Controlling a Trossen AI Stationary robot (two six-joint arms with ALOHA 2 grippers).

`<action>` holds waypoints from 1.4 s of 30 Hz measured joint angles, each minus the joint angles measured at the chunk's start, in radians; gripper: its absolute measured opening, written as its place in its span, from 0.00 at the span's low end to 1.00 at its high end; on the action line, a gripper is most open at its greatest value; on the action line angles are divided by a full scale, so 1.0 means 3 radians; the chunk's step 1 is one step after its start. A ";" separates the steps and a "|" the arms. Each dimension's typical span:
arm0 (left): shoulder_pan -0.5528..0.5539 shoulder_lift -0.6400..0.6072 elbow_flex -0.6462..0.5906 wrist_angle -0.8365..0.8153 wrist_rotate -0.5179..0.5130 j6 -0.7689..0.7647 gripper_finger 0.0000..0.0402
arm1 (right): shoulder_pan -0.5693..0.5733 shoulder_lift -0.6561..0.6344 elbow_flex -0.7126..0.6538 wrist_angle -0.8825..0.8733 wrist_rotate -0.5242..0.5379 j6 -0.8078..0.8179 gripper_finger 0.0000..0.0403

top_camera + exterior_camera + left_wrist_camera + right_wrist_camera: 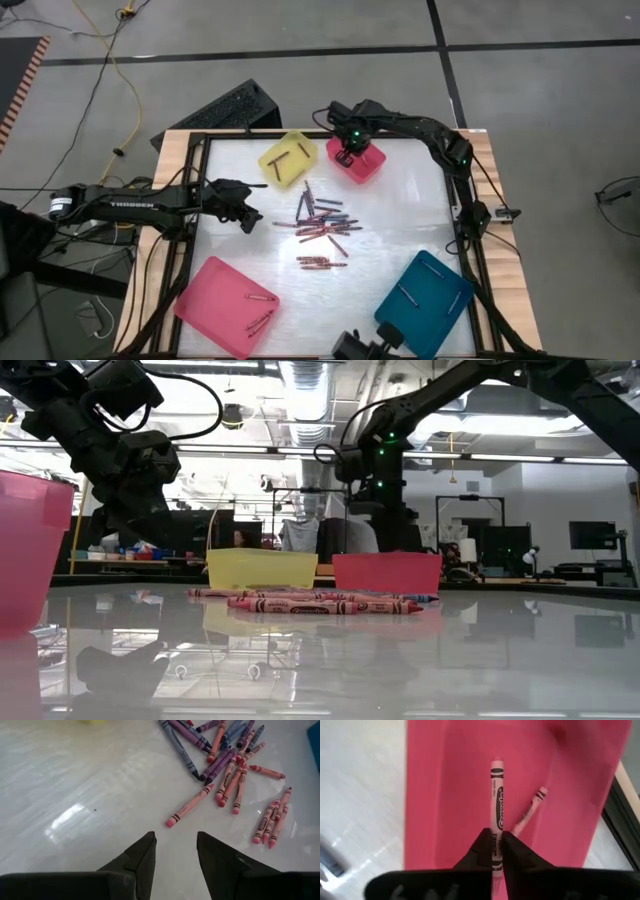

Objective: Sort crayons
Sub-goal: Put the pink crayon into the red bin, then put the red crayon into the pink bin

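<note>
Right wrist view shows the right hand [497, 851] above a small pink tray [445, 795], its two dark fingers pinching a pale pink crayon [497, 800] by one end; a second crayon [527, 812] lies on the tray floor beside it. From above, that tray [368, 165] sits near the bench's far edge, next to a yellow tray [288, 158] holding a couple of sticks. The left hand [248, 215] hovers toward the bench's left edge with its fingers spread and nothing between them (the nearest stick lies just ahead of the tips). The loose crayons [320, 222] lie scattered mid-bench. A larger pink tray [215, 290] and a teal tray [430, 305] sit at the near corners, each with a few crayons inside.
</note>
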 joint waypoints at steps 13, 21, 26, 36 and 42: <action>0.0000 0.0000 0.0000 0.0004 -0.0037 0.0027 0.33 | 0.0054 -0.0263 0.0195 -0.0001 -0.0110 -0.0077 0.29; 0.0000 0.0000 0.0000 0.0010 -0.0098 0.0029 0.33 | 0.0515 -0.0879 0.0240 0.0188 -0.0680 -0.0320 0.29; 0.0000 0.0000 0.0000 0.0015 -0.0098 0.0027 0.33 | 0.1130 -0.1049 0.0242 0.0117 -0.0698 -0.0312 0.29; 0.0000 0.0000 0.0001 0.0046 -0.0097 -0.0002 0.33 | 0.2417 -0.1054 -0.0248 0.0469 0.0298 0.0822 0.29; 0.0000 -0.0001 0.0003 0.0065 -0.0090 0.0027 0.33 | 0.2724 -0.1068 -0.0915 0.0717 0.0541 0.1783 0.29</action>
